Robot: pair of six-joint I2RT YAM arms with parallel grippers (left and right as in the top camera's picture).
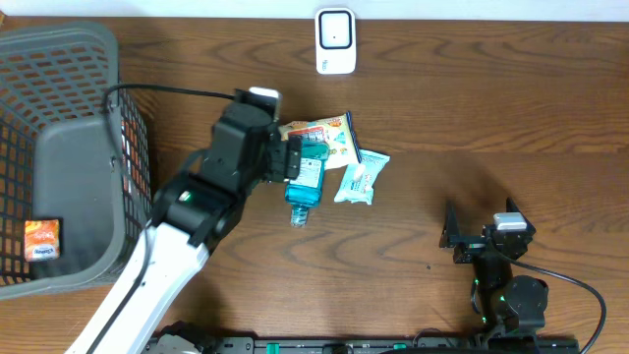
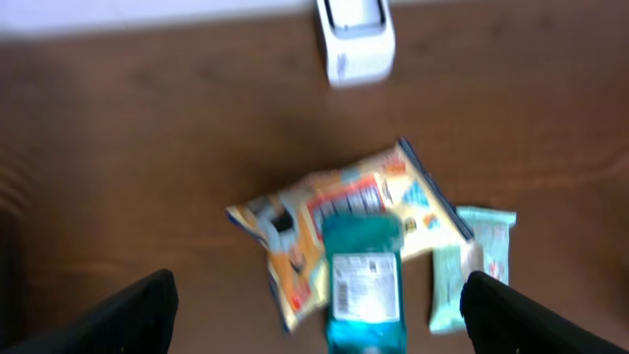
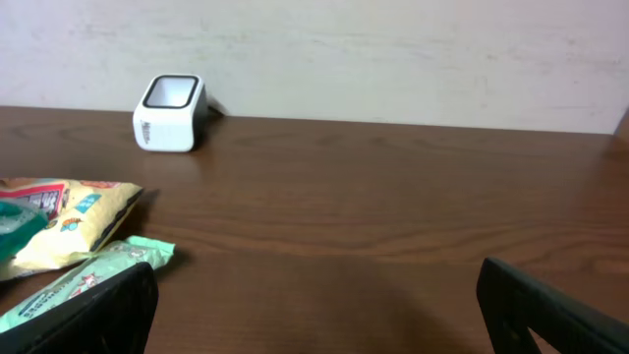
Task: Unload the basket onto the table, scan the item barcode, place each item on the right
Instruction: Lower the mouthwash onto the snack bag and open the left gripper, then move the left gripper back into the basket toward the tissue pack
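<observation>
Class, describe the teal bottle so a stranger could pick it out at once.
On the wooden table, three items cluster in front of the white scanner at the far edge. The teal bottle lies on its side, the only bottle; its neighbours are a yellow snack bag and a pale green packet.

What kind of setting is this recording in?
Probably a mock shop checkout set up on a wooden table: a white barcode scanner, a grey shopping basket, and packaged goods such as a teal bottle and a snack packet.
</observation>
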